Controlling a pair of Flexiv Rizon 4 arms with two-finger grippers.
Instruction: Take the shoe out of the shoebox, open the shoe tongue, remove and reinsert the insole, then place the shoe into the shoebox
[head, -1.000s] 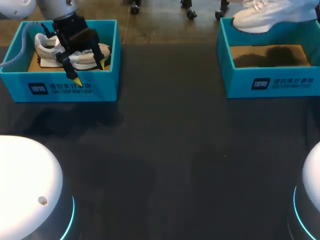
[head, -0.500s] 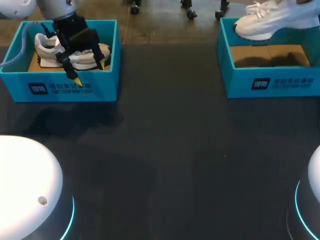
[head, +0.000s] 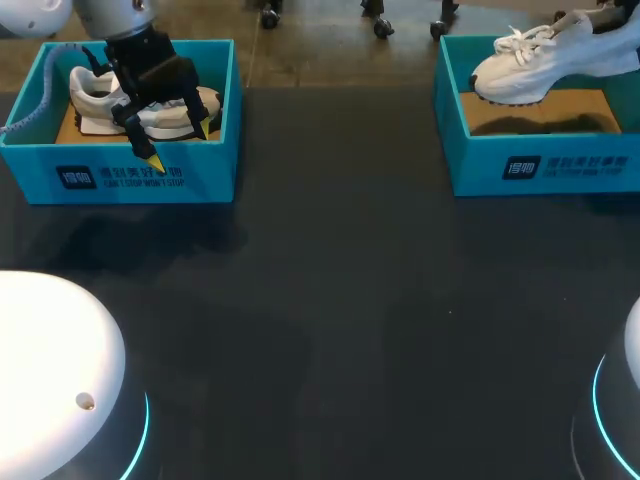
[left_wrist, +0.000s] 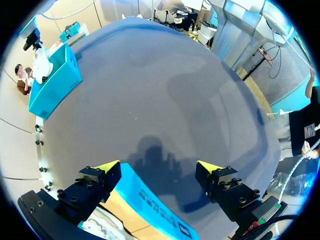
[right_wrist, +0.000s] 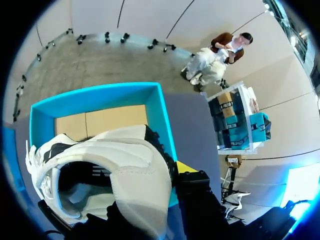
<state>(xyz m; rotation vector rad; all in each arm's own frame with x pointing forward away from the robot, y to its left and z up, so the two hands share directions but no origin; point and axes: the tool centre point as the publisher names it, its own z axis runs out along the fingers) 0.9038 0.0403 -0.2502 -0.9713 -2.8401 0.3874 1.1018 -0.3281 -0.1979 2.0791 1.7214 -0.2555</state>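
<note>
Lowered toward the right box (head: 545, 168), the shoe (head: 530, 70) is gripped at the heel by the right claw (right_wrist: 125, 200), so boxing's nearly done; left claw (left_wrist: 157, 169) is left spread open.

Left claw (head: 180, 144) spread wide, angled downward, right claw (right_wrist: 157, 197) clamped on the shoe (right_wrist: 132, 165), held aloft

Head camera overlooks the table (head: 330, 300) (left wrist nearer, sharing it).
</note>
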